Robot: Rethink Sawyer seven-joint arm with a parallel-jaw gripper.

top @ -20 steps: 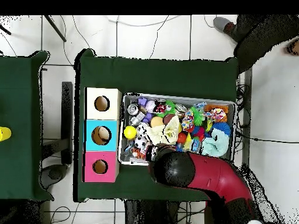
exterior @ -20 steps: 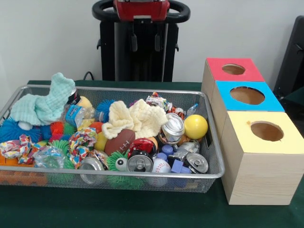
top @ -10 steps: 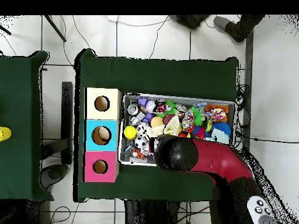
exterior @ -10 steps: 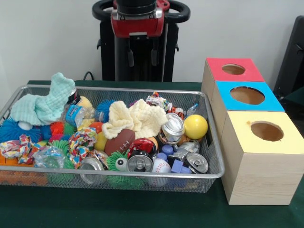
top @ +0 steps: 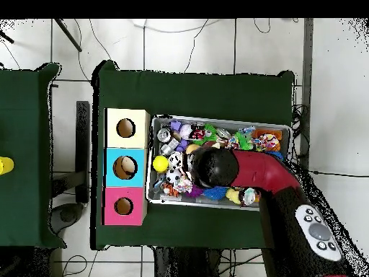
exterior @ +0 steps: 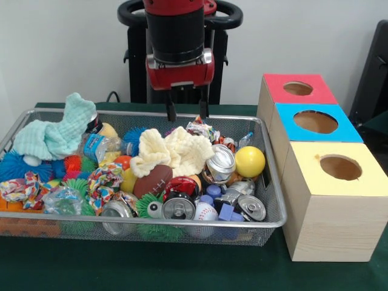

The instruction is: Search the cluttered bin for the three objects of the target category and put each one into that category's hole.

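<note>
The cluttered bin (exterior: 151, 223) is a wide silver wire mesh basket on the green table, full of mixed things. It also shows in the overhead view (top: 216, 120). My gripper (exterior: 187, 111) hangs open and empty over the bin's far side, just above a cream cloth (exterior: 173, 150). In the overhead view the red arm (top: 245, 169) covers the gripper and the bin's middle. Among the clutter are a mint cloth (exterior: 54, 133), a yellow ball (exterior: 250, 161), a brown football (exterior: 153, 180), crushed cans (exterior: 220, 162), a baseball (exterior: 206, 212) and spiky rubber balls (exterior: 12, 163).
Three wooden boxes with round holes stand right of the bin: red top (exterior: 297, 89), blue top (exterior: 315, 122), yellow top (exterior: 339, 167). The black pedestal (exterior: 136, 66) stands behind the bin. A second green table (top: 25, 155) lies to the overhead view's left.
The arm has come down and out over the bin, so the gripper now hangs just above the cream cloth. A person's feet at the overhead view's top right have left the picture.
</note>
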